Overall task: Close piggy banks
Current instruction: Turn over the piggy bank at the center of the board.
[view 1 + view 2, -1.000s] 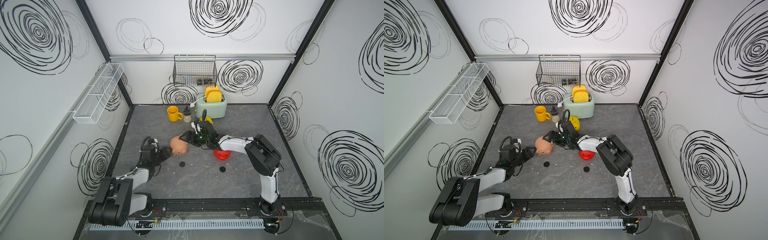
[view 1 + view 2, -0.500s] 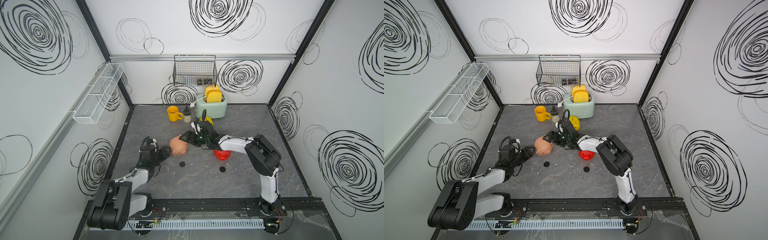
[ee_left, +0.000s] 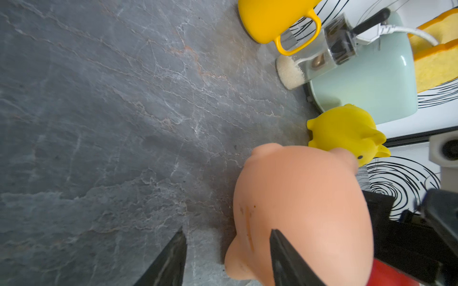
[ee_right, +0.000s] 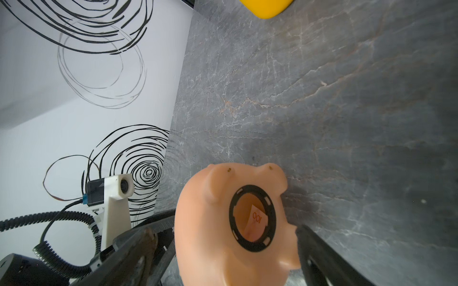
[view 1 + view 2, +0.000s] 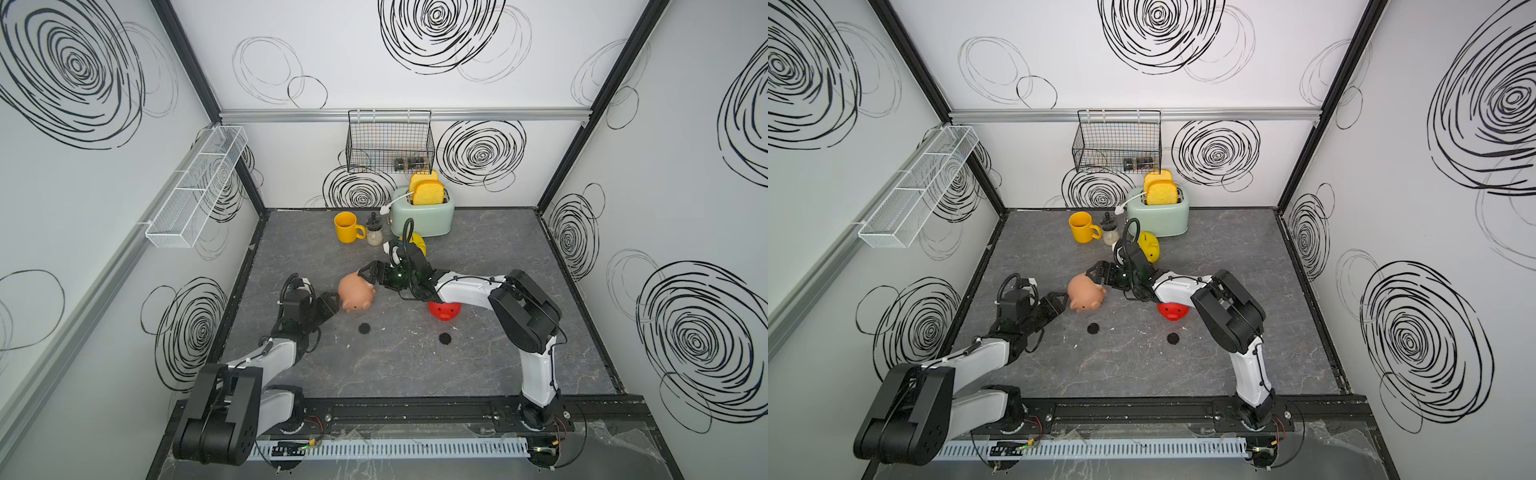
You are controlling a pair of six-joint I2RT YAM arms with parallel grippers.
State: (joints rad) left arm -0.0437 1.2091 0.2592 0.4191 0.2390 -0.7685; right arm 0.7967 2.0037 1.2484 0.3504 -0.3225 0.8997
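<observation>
Table: we are looking down on a grey marbled table [image 5: 498, 365] filling the cell floor.
Right fingers: the right fingers [image 4: 317, 252] are standing spread wide on either side of the pink pig's belly end. A gap is showing beside one of them, so they are gripping nothing.
Left fingers: the left fingers [image 3: 168, 267] are standing parted with part of the pink pig showing between them, one tip lying right at the pink pig's back.
Pink pig: the pale pink pig [image 5: 355, 291] is lying on its side mid-table between both arms, looking smooth and glossy.
Yellow pig: the yellow pig [image 5: 1148, 245] is standing upright just before the toaster [image 5: 1163, 216], coin slot facing up.
Red pig: the red pig [image 5: 444, 309] is sitting partly under the right arm, snout facing forward.
Belly hole: we are seeing the pink pig's belly hole [image 4: 244, 222] gaping open inside a black ring [image 4: 232, 215], with a paper note marked 100 showing within.
Plugs: one black plug [image 5: 365, 328] is lying loose near the pink pig, and another black plug [image 5: 445, 338] is lying near the red pig.
</observation>
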